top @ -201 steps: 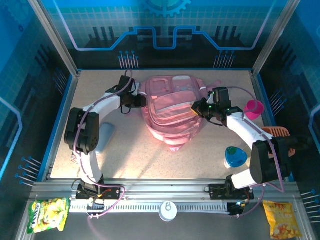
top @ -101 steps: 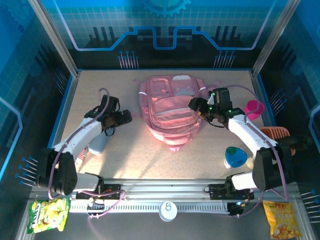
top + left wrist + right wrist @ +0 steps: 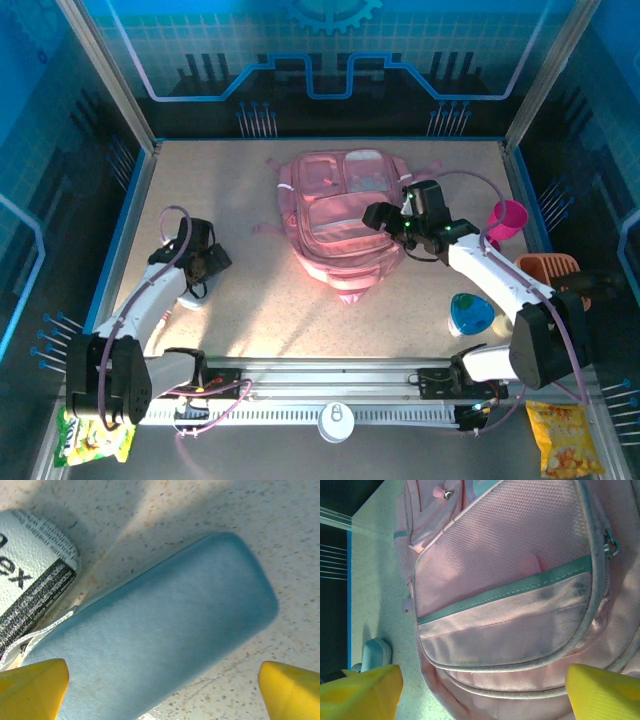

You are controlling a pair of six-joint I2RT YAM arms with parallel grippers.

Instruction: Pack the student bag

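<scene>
The large soft pink fabric backpack (image 3: 340, 225) lies by the worktop's (image 3: 260, 320) far edge. The right fingers (image 3: 365, 690) hang released above it, and the left fingers (image 3: 287, 690) hang released above a grey-blue pouch (image 3: 160, 630).

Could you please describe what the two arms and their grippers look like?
The left arm and right arm have white tube-like links with black joints. A lilac cable loops along each. The left gripper and right gripper have black bodies, and the wrist views show blunt yellow fingertips.
</scene>
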